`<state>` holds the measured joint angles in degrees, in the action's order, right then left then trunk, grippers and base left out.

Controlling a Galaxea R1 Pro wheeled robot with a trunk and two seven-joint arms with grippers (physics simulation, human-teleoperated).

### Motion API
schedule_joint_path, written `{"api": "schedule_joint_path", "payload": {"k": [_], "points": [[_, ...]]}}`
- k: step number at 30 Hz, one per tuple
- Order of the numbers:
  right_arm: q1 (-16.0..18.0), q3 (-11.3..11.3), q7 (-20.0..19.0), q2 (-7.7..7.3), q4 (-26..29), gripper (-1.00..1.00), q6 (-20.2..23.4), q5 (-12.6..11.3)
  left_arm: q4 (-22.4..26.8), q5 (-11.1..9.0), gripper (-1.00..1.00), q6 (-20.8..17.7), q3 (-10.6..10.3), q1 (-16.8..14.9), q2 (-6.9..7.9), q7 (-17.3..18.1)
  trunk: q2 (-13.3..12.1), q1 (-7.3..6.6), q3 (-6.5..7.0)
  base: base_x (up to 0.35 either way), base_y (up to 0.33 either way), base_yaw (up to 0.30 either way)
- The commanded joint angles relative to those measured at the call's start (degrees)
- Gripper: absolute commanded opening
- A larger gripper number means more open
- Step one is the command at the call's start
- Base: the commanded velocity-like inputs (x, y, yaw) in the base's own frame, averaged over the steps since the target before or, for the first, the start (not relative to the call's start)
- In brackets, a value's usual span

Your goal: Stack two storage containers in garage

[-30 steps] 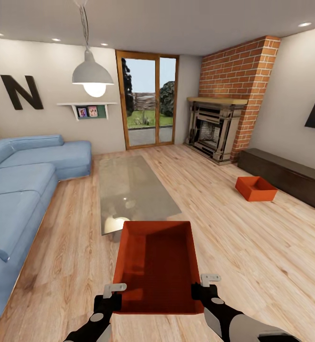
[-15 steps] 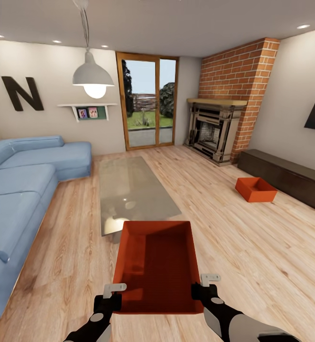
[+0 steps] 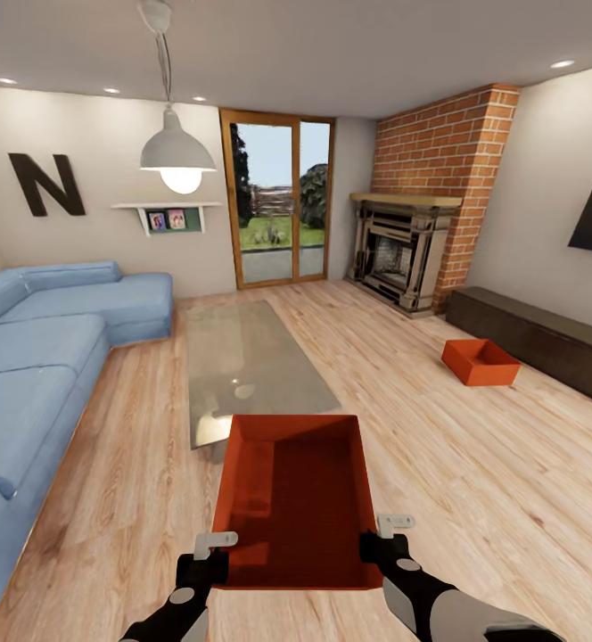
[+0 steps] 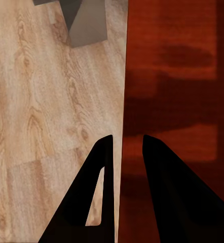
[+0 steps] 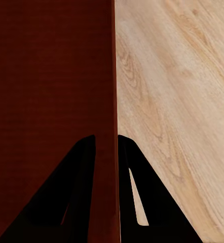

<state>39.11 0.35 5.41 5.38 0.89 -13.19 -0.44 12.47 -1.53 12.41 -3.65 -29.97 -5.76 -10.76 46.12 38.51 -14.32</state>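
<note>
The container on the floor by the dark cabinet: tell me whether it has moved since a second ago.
No. The far container keeps its spot beside the dark cabinet; both drift together in the head view, so the camera moved.

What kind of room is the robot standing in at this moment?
Most likely a living room of a home: a blue corner sofa along one side, a glass coffee table in the middle, and a brick fireplace at the far wall, all on a light wood-plank floor.
</note>
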Motion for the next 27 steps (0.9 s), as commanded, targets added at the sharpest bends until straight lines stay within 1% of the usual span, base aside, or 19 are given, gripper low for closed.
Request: {"api": "schedule_joint_path", "payload": {"k": [1,27], "points": [[0.0,-1.5,0.3,-0.01,-0.3,-1.00,-0.3,-1.4,0.1,0.2,-1.00,3.2,0.6,-0.1,-0.09,-1.2,0.1,0.01,0.02,0.000,0.000,0.000],[0.0,-1.5,0.3,-0.01,-0.3,-1.00,-0.3,-1.3,0.0,0.2,-1.00,3.2,0.6,-0.1,-0.09,-1.2,0.1,0.01,2.45,0.000,0.000,0.000]]}}
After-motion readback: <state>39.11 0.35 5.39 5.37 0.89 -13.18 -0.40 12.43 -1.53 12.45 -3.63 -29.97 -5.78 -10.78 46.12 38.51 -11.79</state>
